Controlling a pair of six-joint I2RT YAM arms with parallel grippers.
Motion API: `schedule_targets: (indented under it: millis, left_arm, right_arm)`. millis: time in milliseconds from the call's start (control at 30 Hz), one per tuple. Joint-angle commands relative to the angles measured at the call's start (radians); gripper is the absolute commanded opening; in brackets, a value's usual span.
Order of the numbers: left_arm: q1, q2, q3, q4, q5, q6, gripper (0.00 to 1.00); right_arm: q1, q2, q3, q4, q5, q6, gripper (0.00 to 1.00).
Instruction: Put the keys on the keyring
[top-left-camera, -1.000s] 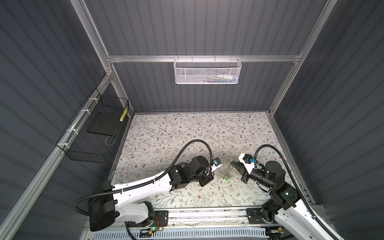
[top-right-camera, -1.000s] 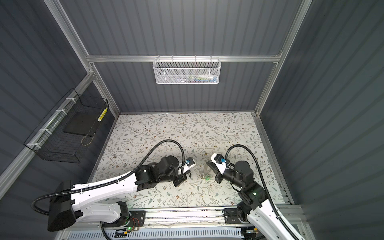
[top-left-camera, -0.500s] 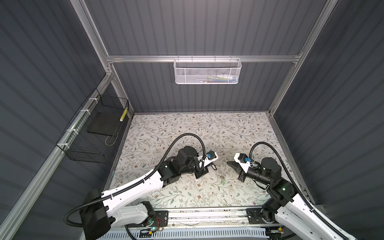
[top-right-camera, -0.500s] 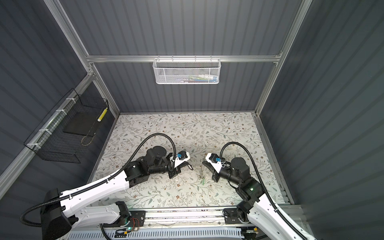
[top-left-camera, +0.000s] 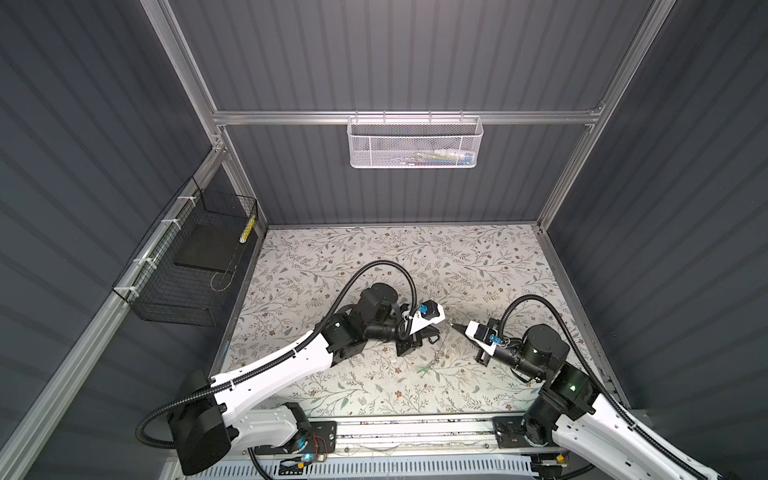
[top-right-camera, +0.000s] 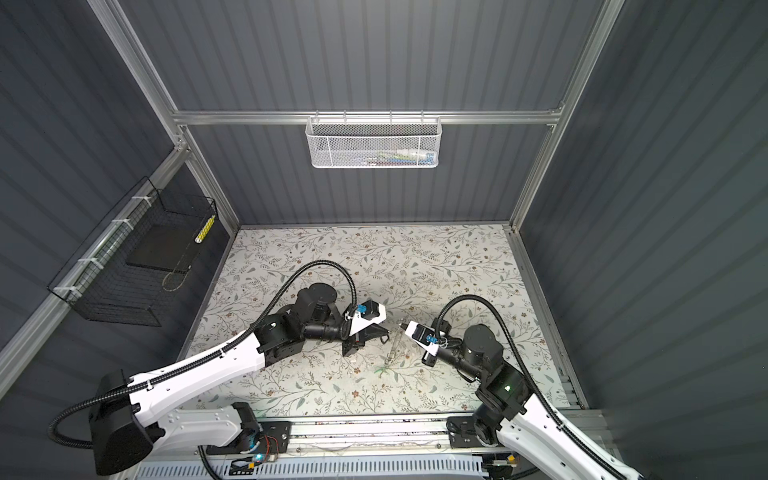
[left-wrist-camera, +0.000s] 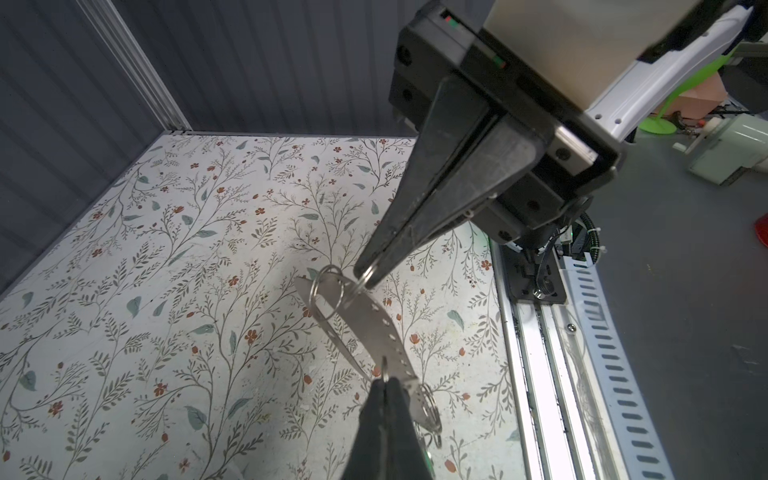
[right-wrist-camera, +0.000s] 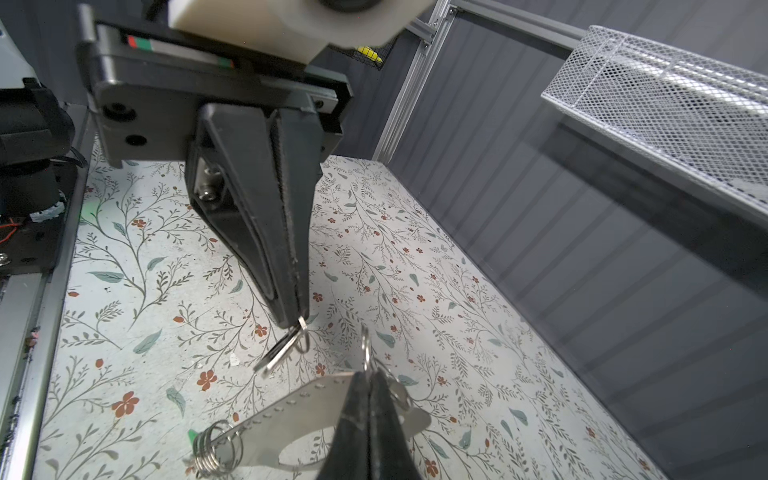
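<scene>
My right gripper is shut on a small ring of the keyring, a flat grey plate with a slot. The plate hangs slanting above the floral table in both top views. A stack of rings sits at its low end, with a bit of green tag beside it. My left gripper is shut on a small metal ring, held close to the plate. The two gripper tips nearly meet.
A white mesh basket hangs on the back wall. A black wire basket hangs on the left wall. A metal rail runs along the front edge of the floral table.
The right gripper has carried the keyring leftward, closer to the left gripper. The left arm has shifted its elbow and wrist farther from the front rail. Both grippers stay shut.
</scene>
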Motion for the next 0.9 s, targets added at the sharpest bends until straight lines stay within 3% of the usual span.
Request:
schedule_targets:
  millis: [0,867]
  left_arm:
    - [0.008,0.007,0.041,0.010,0.051,-0.016,0.00]
    - [0.007,0.080,0.108,0.024,0.058,-0.072,0.00]
  right_arm:
    - [0.016,-0.007,-0.010,0.014,0.044,-0.057,0.00]
    - [0.022,0.019,-0.029,0.019,0.023,-0.053,0.00]
